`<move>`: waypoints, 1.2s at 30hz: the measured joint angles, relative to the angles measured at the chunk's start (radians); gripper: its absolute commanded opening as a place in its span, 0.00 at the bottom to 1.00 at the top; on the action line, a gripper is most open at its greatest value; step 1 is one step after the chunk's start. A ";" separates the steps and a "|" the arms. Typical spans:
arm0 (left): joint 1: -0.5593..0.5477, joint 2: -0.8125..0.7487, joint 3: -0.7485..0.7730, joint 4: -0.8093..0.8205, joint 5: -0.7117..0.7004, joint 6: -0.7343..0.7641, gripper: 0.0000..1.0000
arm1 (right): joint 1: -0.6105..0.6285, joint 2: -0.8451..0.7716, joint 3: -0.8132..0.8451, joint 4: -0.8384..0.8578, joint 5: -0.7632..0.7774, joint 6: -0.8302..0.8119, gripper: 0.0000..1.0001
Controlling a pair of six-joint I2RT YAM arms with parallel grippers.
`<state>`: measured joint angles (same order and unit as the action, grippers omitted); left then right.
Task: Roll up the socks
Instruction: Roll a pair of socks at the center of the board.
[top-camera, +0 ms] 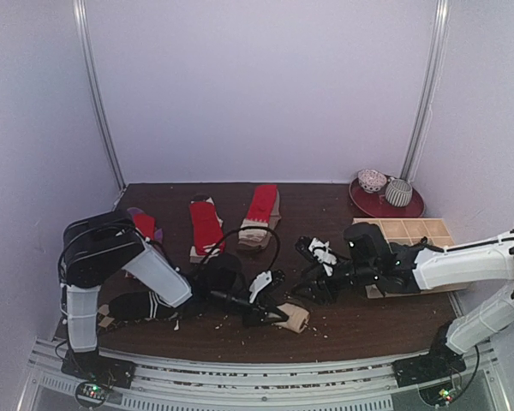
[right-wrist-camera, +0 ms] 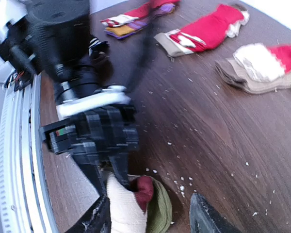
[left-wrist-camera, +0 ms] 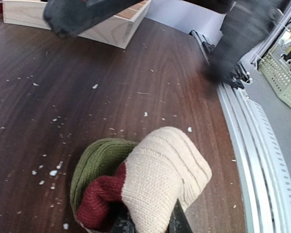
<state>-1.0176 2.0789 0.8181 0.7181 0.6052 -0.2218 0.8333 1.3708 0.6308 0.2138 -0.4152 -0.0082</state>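
Socks lie scattered over the dark tabletop (top-camera: 360, 330) in the overhead view. You have one red sock (top-camera: 206, 224) and a second red sock (top-camera: 262, 208) toward the far edge, and a black striped sock (top-camera: 135, 306) by the near left corner, under your left arm. Your left fingers (top-camera: 264, 315) hold the beige banded sock (top-camera: 293, 318), rolled up, close to the middle of the near edge. Your right fingers (top-camera: 315, 291) hang just beside the roll, on the side toward the right edge. A pale wooden tray (top-camera: 407, 233) sits at the right edge.

From the left wrist, you see the fingers pinching the roll at the bottom of the view. The beige knit is outermost, with red-brown and green bands curled at its left. White crumbs (left-wrist-camera: 52, 172) dot the wood around it.

From the right wrist, your right fingers are spread wide with the roll lying low between them. You cannot tell whether they touch it. The left arm's black fingers grip the roll from above.
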 measured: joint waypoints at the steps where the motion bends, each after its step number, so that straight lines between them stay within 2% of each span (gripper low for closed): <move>1: -0.002 0.002 0.000 0.001 0.006 -0.006 0.00 | 0.030 -0.018 -0.021 0.027 0.034 -0.021 0.59; 6: -0.004 0.003 0.002 -0.001 0.016 -0.017 0.00 | 0.135 -0.018 -0.109 0.095 0.152 -0.051 0.62; 16: -0.002 0.004 0.014 -0.023 0.023 -0.020 0.00 | 0.283 -0.055 -0.215 0.182 0.394 0.063 0.68; 29: 0.002 0.007 0.030 -0.051 0.041 -0.019 0.00 | 0.312 0.000 -0.217 0.204 0.450 0.144 0.70; 36: 0.006 0.012 0.037 -0.058 0.057 -0.019 0.00 | 0.317 -0.006 -0.241 0.207 0.448 0.182 0.62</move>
<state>-1.0111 2.0911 0.8551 0.6601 0.6621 -0.2413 1.1500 1.3647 0.3893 0.4206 0.0330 0.1738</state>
